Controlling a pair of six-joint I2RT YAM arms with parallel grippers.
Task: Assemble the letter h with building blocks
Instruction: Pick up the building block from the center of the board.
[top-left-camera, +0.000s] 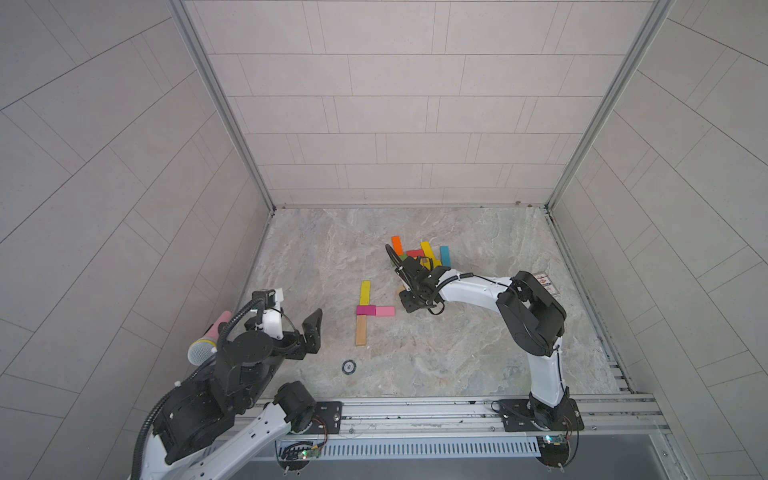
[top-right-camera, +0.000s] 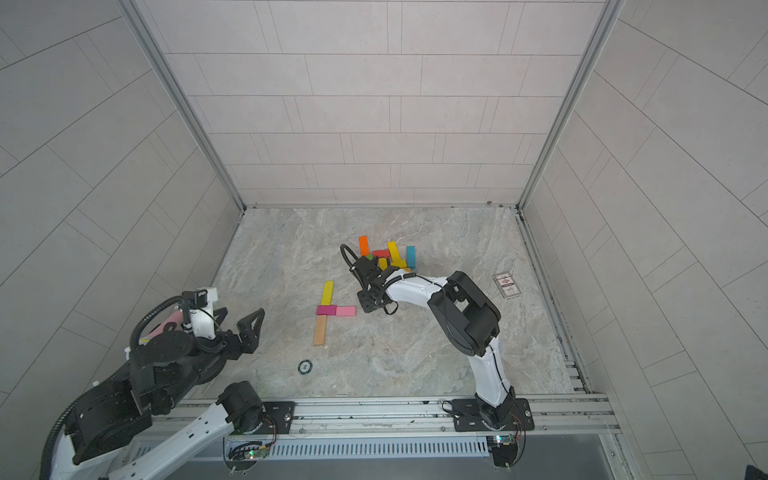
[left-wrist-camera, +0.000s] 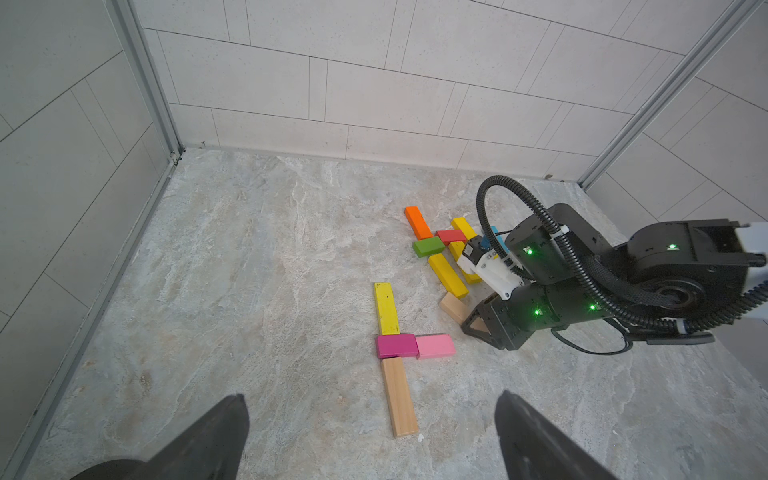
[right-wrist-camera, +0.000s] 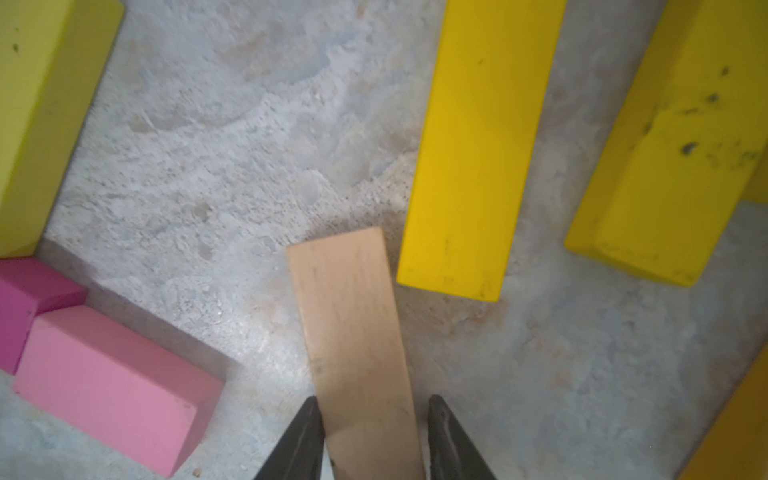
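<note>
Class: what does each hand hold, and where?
The right hand straddles one end of the wooden block, across its long edges; a firm grip cannot be told. The left hand holds nothing.

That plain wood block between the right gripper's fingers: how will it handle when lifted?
Likely stiff: the short plain wood block looks solid. Smooth faces may slip. The right gripper flanks one end, so it might tilt.
</note>
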